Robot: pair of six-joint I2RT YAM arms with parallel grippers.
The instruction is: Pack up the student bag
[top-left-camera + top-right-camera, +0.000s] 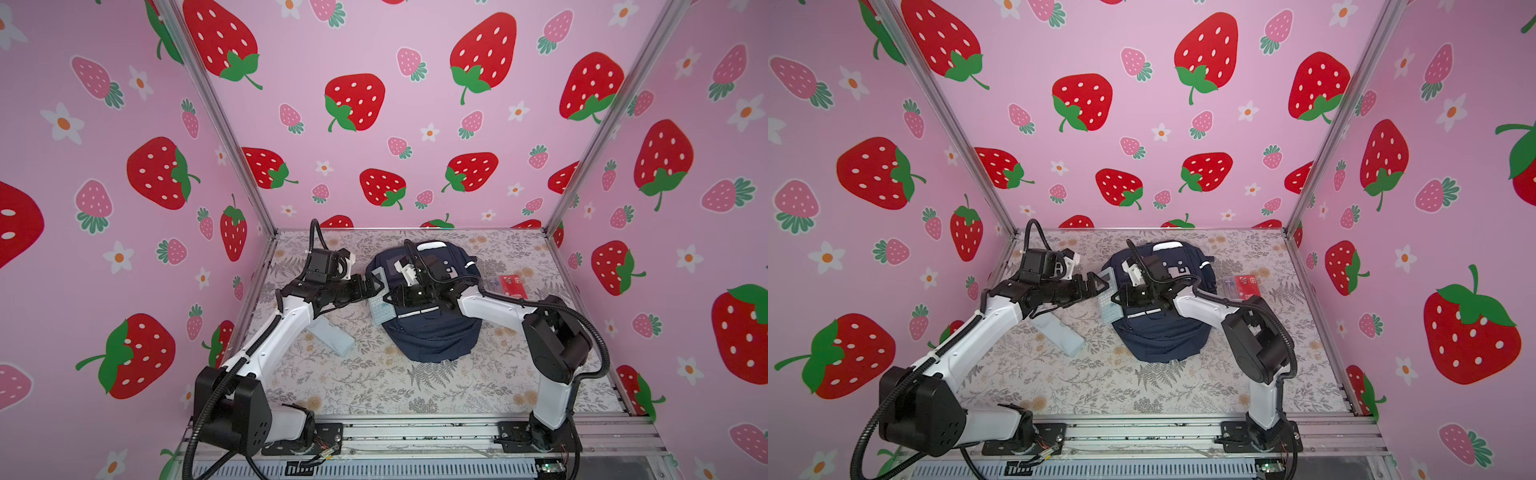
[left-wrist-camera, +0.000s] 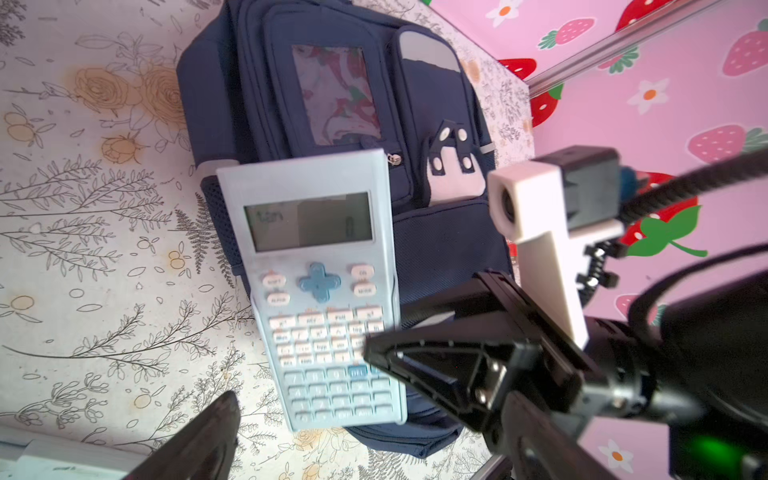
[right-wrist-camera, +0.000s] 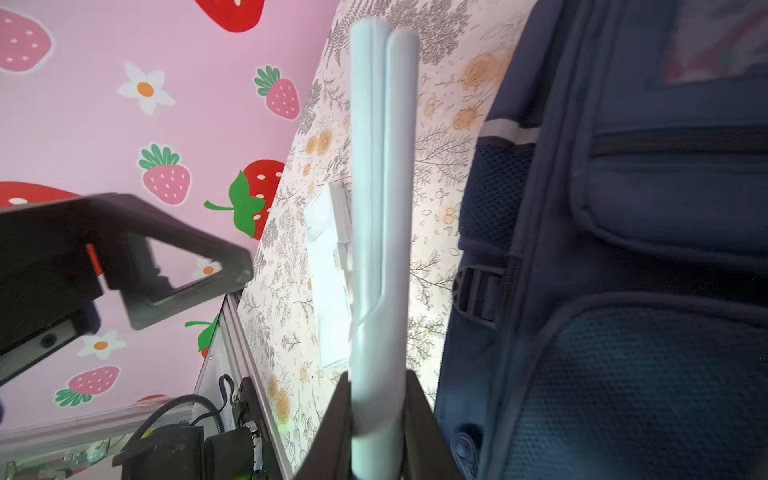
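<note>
The student bag (image 1: 432,332) lies front-up in the middle of the floral bench (image 1: 374,386), its white patch toward the back wall. The right pincer (image 3: 376,386) is clamped on the edge of a pale-blue calculator (image 2: 320,291) at the bag's left side. The left pincer (image 1: 376,286) hangs just beside it, jaws wide apart and gripping nothing. A pale-blue case (image 1: 332,336) rests on the bench to the left, and a red packet (image 1: 513,286) to the right.

student bag (image 2: 436,257): navy woven cloth, matt; mesh side pkts.
calculator (image 2: 316,291): pale-blue plastic, smooth; screen glossy.
table cover (image 1: 374,382): matt floral print, prob. paper.
frame post (image 1: 216,110): bare metal, dull sheen.
</note>
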